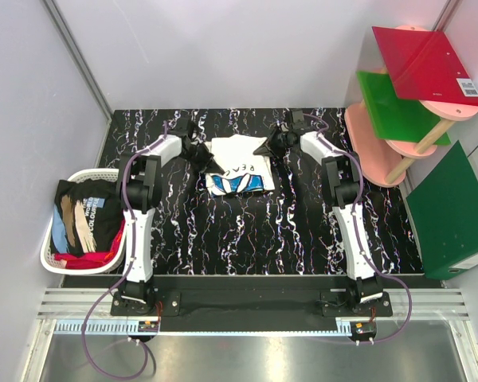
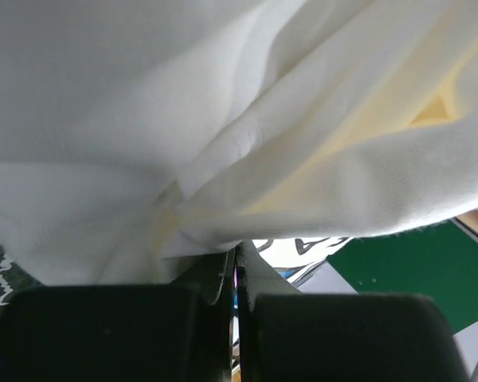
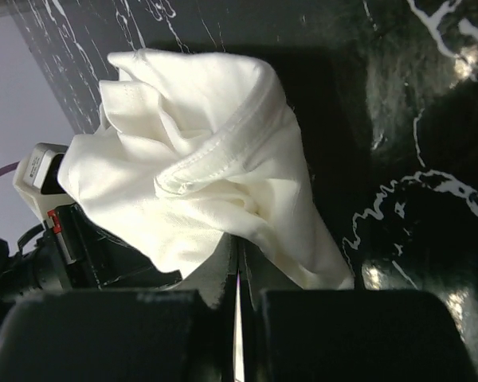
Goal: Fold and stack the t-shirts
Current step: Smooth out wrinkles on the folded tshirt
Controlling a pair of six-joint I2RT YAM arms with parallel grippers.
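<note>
White tee (image 1: 237,165), lettering upward, lies at the far centre of the table (image 1: 303,231). Left gripper (image 1: 202,157), jaws fully closed, pinches cloth at the tee's left edge. Right gripper (image 1: 268,146), likewise closed, pinches a bunched fold at its right edge, down at the table. Other tees (image 1: 86,219) sit heaped in a basket (image 1: 50,243) beside the table's left edge.

Matt cloth t-shirt (image 3: 199,159), glossy table (image 3: 414,95)
</note>
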